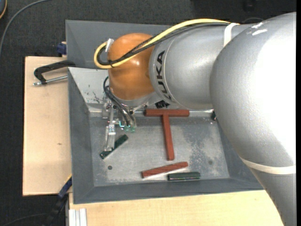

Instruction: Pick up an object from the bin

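Left of centre in the frame, my gripper [112, 130] hangs right over a dark green marker [118, 142], whose long axis runs lower left to upper right. I cannot tell how open it is.

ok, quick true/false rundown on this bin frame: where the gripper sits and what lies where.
1. The gripper is over the left part of the grey metal bin, right at a short dark green stick lying slantwise. True.
2. The red-brown T-shaped piece lies left of the gripper. False: it lies to its right, mid-bin.
3. A red-brown flat bar and a dark green rod lie close together near the bin's wall at the view's bottom. True.
4. The bin holds a deep heap of things. False: a few things lie scattered on its floor.
5. The T-shaped piece stands upright. False: it lies flat.
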